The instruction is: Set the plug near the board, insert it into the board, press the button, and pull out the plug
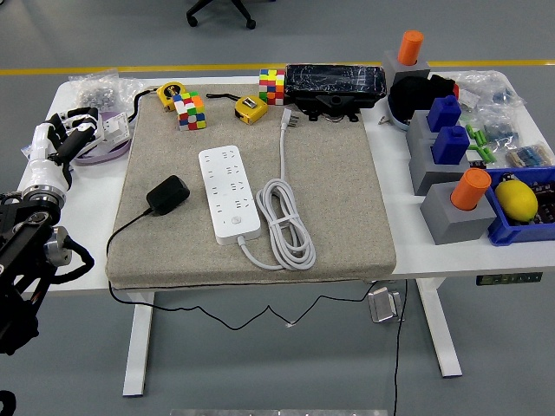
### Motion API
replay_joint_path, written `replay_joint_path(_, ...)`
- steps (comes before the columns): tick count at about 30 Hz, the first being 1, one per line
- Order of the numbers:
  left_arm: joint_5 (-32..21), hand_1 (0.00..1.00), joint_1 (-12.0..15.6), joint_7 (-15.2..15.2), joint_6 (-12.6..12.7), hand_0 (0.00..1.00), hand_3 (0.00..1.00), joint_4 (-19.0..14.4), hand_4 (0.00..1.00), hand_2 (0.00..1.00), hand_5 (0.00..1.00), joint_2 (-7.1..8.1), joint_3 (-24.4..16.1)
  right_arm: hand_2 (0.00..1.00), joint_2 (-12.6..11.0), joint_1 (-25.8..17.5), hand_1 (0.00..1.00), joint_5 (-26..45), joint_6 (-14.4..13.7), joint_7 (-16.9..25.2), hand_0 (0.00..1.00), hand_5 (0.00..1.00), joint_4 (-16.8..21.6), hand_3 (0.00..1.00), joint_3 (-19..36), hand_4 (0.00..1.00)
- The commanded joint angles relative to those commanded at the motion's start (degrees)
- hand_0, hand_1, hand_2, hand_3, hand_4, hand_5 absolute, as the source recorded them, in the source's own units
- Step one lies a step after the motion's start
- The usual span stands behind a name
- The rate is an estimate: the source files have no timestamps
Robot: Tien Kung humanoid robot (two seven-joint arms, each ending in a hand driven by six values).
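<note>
Left hand [62, 139] hovers at counter's [408, 247] left edge, fingers loosely curled, empty, well apart from black plug [167, 195] lying beside white board [229, 192].

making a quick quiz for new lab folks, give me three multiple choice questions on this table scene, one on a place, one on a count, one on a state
1. Where does the black plug lie?
A. left of the white power strip, on the grey mat
B. in the blue bin
C. on the floor

2. How many colourful puzzle cubes are on the table?
A. one
B. two
C. four

3. What is the state of the black plug?
A. inserted in the power strip
B. held by the left robot hand
C. lying loose, untouched

Answers:
1. A, it rests on the mat beside the strip's left edge.
2. B, one cube sits near a yellow tape measure, another cube at the mat's far edge.
3. C, the strip's sockets are empty and the left robot hand is off the mat at the table's left.
</note>
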Motion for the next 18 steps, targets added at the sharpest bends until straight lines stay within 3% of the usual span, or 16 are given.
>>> replay_joint_path(18, 0.0, 0.655, 0.0, 0.0, 0.0, 0.634, 0.574, -0.1, 0.703, 0.591, 0.321, -0.1, 0.0, 0.686, 0.0, 0.0, 0.675, -0.1, 0.0, 0.0, 0.609, 0.445, 0.0, 0.573, 0.2, 0.914)
